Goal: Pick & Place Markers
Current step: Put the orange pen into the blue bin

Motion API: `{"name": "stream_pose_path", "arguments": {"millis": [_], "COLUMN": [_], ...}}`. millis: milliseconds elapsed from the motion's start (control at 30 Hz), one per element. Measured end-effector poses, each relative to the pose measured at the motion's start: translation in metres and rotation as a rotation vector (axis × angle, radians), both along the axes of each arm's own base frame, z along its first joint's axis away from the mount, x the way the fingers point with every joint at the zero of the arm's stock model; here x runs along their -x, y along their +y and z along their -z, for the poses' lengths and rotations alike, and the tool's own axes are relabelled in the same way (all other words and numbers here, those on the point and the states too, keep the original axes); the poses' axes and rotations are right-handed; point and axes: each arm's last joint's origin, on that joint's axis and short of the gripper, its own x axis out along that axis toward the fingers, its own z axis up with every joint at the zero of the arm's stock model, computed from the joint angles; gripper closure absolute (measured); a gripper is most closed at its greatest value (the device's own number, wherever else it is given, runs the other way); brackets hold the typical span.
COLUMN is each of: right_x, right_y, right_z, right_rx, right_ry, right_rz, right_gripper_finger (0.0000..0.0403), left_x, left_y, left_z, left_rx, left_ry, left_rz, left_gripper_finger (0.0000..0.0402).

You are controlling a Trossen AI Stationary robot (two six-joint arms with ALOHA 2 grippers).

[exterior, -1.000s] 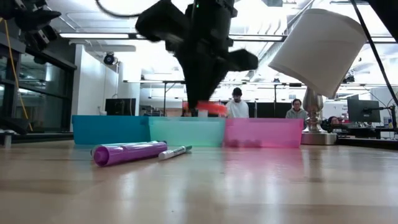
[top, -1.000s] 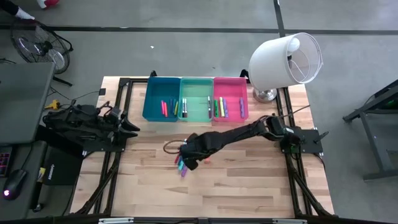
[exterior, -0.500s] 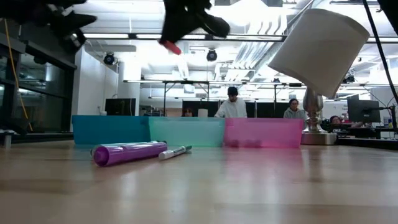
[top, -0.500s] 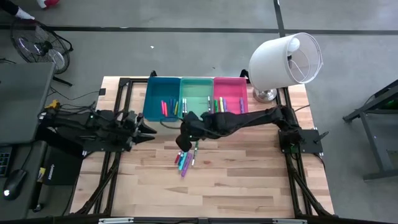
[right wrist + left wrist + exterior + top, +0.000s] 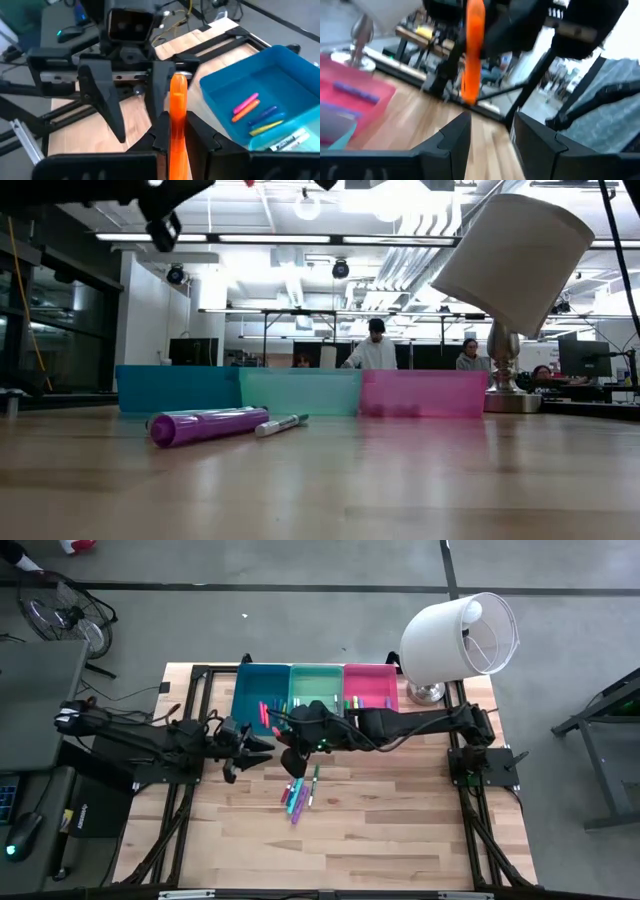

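Observation:
My right gripper (image 5: pixel 177 132) is shut on an orange marker (image 5: pixel 178 107) and hovers above the table just in front of the blue bin (image 5: pixel 250 705) and mint bin (image 5: pixel 318 690). My left gripper (image 5: pixel 492 135) is open and level, facing the right gripper (image 5: pixel 292 752) from the left; the orange marker (image 5: pixel 472 50) hangs just ahead of its fingers. In the high view the left gripper (image 5: pixel 262 745) is close beside the right one. Several loose markers (image 5: pixel 298 795) lie flat on the wood, among them a purple one (image 5: pixel 205 425) and a white one (image 5: pixel 280 423). More markers lie in all three bins. My right gripper pinches the orange marker between its two fingers (image 5: pixel 162 130). The marker lies along the fingers and sticks out past their tips. The left wrist view shows it held by its upper part (image 5: pixel 475 15), hanging nearly upright with its lower end (image 5: pixel 468 95) free, clear of the table.
The pink bin (image 5: pixel 372 692) stands to the right of the mint one, at the far edge. A white lamp (image 5: pixel 460 635) stands at the far right corner. Bare wood spreads toward the near edge (image 5: pixel 330 850). People sit in the room behind (image 5: pixel 375 345).
My right gripper has risen from the loose markers with the orange marker, clear of the table, and moved toward the far edge and slightly left, leaving the low view at the top. My left gripper has travelled right toward it.

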Motion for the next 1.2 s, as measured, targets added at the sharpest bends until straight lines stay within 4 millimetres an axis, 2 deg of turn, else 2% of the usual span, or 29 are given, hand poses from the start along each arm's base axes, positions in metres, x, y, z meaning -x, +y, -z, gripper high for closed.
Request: {"name": "stream_pose_path", "arguments": {"millis": [133, 533, 767, 900, 1067, 1200], "right_x": [-0.002, -0.004, -0.003, -0.003, -0.003, -0.003], "right_y": [0.001, 0.003, 0.003, 0.003, 0.003, 0.002], "right_z": [-0.002, -0.005, -0.006, -0.006, -0.006, -0.006], "right_rx": [0.001, 0.043, 0.062, 0.065, 0.062, 0.071], "right_ry": [-0.025, -0.052, -0.049, -0.047, -0.047, -0.040], "right_rz": [-0.047, -0.103, -0.116, -0.117, -0.121, -0.126], "right_gripper_finger": [0.0377, 0.0377, 0.0377, 0.0377, 0.0379, 0.0380], "left_x": [-0.012, -0.051, -0.057, -0.056, -0.056, -0.056], "left_y": [-0.001, -0.008, -0.009, -0.008, -0.008, -0.008], "left_z": [-0.005, -0.017, -0.020, -0.020, -0.020, -0.020], "left_rx": [0.016, -0.004, -0.023, -0.029, -0.040, -0.058], "left_ry": [-0.060, -0.003, 0.000, -0.005, -0.006, -0.006], "left_rz": [-0.033, -0.045, -0.067, -0.076, -0.081, -0.085], "left_gripper_finger": [0.0252, 0.0252, 0.0254, 0.0284, 0.0356, 0.0358]}}
